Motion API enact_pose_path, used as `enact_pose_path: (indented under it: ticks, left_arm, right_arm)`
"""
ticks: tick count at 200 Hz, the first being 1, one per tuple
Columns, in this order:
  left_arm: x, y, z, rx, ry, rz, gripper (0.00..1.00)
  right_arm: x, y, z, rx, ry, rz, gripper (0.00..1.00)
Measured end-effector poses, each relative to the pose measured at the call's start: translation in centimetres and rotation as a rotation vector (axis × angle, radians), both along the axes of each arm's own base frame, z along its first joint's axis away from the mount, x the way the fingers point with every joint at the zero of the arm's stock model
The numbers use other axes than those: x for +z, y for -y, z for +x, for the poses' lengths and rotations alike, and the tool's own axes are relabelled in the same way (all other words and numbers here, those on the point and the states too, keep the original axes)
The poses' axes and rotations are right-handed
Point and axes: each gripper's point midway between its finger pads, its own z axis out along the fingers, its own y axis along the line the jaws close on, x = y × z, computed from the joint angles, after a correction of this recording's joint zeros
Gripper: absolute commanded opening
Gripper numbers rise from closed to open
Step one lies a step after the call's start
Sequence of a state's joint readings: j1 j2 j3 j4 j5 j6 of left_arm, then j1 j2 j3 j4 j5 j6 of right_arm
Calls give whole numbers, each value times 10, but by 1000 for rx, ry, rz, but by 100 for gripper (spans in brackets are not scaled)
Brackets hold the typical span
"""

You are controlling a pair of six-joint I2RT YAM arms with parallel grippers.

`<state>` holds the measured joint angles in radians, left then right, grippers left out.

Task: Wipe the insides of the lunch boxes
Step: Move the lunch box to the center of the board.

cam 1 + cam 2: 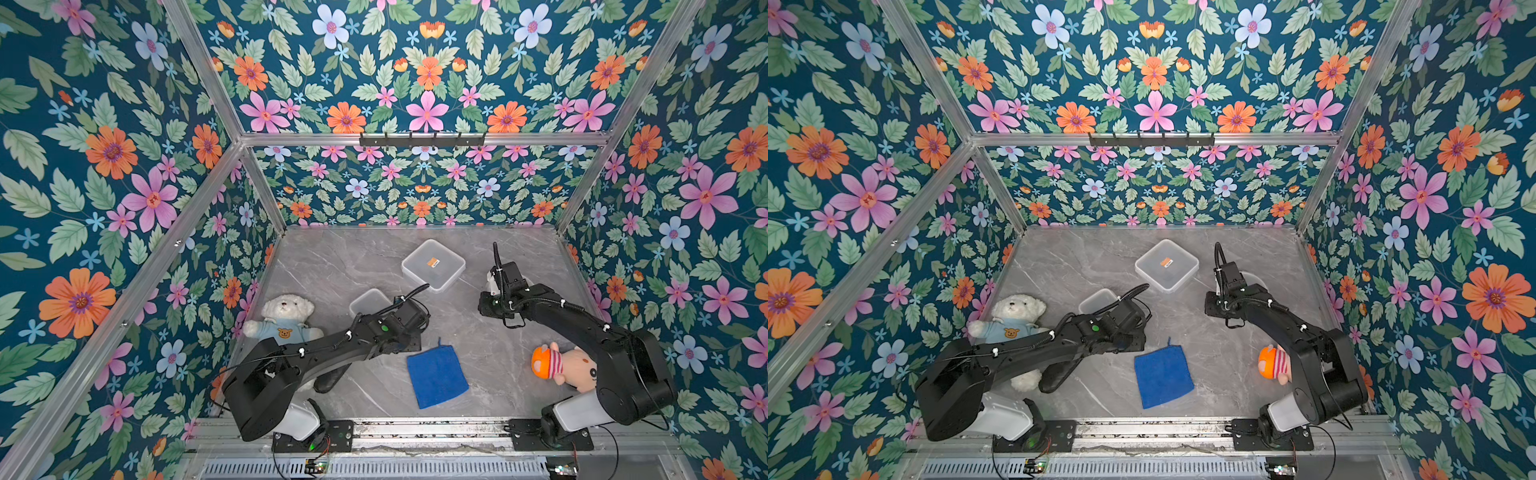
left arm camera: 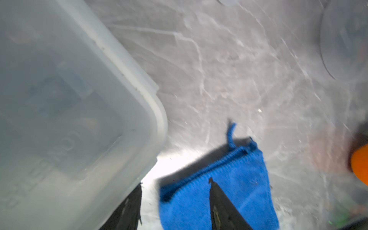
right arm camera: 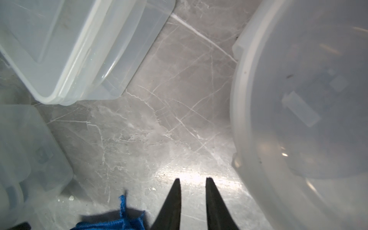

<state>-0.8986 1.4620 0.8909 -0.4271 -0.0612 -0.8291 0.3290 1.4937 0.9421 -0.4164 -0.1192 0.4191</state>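
- Far left, a white teddy bear (image 1: 286, 316) in a pale blue top sits against the wall. My left arm crosses in front of it.
- The small rectangular lunch box (image 1: 367, 300) stands on the grey marble tabletop (image 1: 328, 257) just behind the left wrist, which covers part of it in both top views. In the left wrist view it fills one side of the blurred frame, very close to the camera.
- The left claw (image 2: 175, 182) points down with its jaws well apart and nothing between them. One finger is over the back edge of the blue cloth (image 1: 437, 376). The other is right at the edge of that small box, and I cannot tell whether it touches.
- The large square lunch box (image 1: 433, 266) sits further back, near the middle, apart from both arms. It has an orange sticker on top.
- The cloth lies flat and spread out toward the front, between the two arms, its hanging loop pointing toward the back.
- The right claw (image 3: 192, 179) hangs over bare tabletop, its jaws a narrow gap apart and gripping nothing.
- The round lunch box (image 3: 298, 95) is just beside that claw. In the top views the right wrist hides most of it.
- Far right, a pink plush toy (image 1: 559, 365) with an orange cap lies against the right arm's base.
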Motion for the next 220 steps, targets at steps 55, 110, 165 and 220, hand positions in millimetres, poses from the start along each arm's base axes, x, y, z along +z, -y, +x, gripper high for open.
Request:
enact_pose_path:
  ticks: [55, 110, 165, 220]
  left_arm:
    - [-2, -53, 56, 82, 37, 93, 57]
    - [5, -57, 105, 81, 67, 109, 60]
    - [24, -52, 171, 115, 135, 89, 65]
    - [47, 18, 245, 54, 237, -114, 68]
  right_arm:
    - [-12, 15, 23, -47, -33, -25, 25]
    - [2, 58, 55, -161, 10, -26, 26]
    - [17, 24, 67, -72, 21, 153, 58]
    - [8, -42, 77, 22, -29, 353, 68]
